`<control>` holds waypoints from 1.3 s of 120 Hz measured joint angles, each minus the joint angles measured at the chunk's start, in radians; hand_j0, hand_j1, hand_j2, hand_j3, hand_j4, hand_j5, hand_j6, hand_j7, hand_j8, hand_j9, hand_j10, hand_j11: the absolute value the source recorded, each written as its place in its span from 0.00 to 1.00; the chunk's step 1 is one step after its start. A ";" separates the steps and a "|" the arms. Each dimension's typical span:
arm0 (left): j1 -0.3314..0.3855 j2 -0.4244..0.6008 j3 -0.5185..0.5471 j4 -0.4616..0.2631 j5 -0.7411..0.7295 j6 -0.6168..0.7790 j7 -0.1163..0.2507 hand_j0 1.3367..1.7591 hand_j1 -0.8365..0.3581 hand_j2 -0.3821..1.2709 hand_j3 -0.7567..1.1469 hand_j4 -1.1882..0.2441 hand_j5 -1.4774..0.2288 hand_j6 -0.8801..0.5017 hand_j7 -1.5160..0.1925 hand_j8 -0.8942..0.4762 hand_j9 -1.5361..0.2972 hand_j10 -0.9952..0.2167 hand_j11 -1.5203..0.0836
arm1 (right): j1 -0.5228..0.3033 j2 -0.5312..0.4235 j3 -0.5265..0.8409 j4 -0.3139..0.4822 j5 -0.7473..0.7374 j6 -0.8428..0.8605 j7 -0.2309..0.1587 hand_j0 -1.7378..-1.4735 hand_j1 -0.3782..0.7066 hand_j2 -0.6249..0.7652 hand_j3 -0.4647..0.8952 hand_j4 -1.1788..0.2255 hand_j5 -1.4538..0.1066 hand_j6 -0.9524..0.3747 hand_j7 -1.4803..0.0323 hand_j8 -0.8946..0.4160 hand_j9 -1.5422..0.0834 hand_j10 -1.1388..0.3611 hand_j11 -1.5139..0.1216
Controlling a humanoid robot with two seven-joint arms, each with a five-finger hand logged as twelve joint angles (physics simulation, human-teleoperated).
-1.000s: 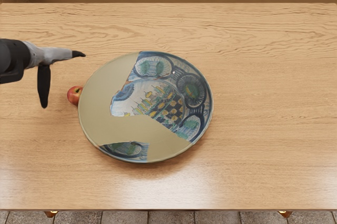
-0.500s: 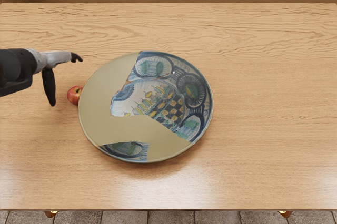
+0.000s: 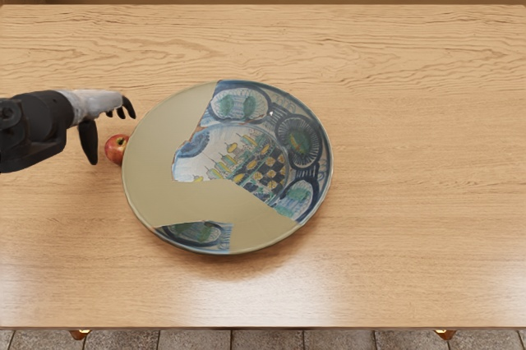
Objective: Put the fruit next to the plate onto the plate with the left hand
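Wooden desk (image 3: 411, 79) fills almost the whole frame, and a big round plate (image 3: 152, 157) lies on it a little left of the centre. The plate is partly plain beige and partly painted with a blue, green and yellow pattern. A small red apple (image 3: 115, 148) sits on the desk at the left edge of the plate, touching or almost touching its rim; it is not on the plate.

From the left edge of the frame comes the left robot hand (image 3: 99, 105), grey with black fingers (image 3: 89, 143). It hangs just above and to the left of the apple. The fingers are spread loosely, the thumb points down beside the apple, and the hand holds nothing.
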 joint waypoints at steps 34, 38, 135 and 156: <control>0.022 -0.017 0.001 0.030 0.016 0.011 0.000 0.76 0.68 0.27 0.40 0.61 0.63 0.41 0.65 0.42 0.62 0.56 0.70 | 0.000 0.000 0.000 0.000 0.000 0.000 0.000 0.30 0.04 0.45 0.34 0.83 0.92 0.71 0.97 0.67 0.94 0.75 0.92; 0.022 -0.017 0.001 0.032 0.017 0.011 0.000 0.76 0.68 0.27 0.40 0.61 0.63 0.41 0.65 0.42 0.62 0.56 0.69 | 0.000 0.000 0.000 0.000 0.000 0.000 0.000 0.30 0.04 0.45 0.34 0.83 0.92 0.71 0.97 0.67 0.94 0.75 0.92; 0.053 -0.053 0.047 0.079 0.078 0.071 0.000 0.76 0.65 0.28 0.40 0.59 0.60 0.38 0.63 0.40 0.59 0.53 0.67 | 0.000 0.000 -0.001 0.000 0.000 0.000 0.000 0.30 0.04 0.45 0.34 0.83 0.92 0.71 0.97 0.67 0.94 0.75 0.92; 0.050 -0.053 0.049 0.079 0.077 0.075 0.000 0.76 0.62 0.28 0.40 0.57 0.58 0.37 0.61 0.38 0.58 0.51 0.65 | 0.000 0.000 -0.001 0.000 0.000 0.000 0.000 0.30 0.04 0.45 0.34 0.83 0.92 0.71 0.97 0.67 0.94 0.75 0.92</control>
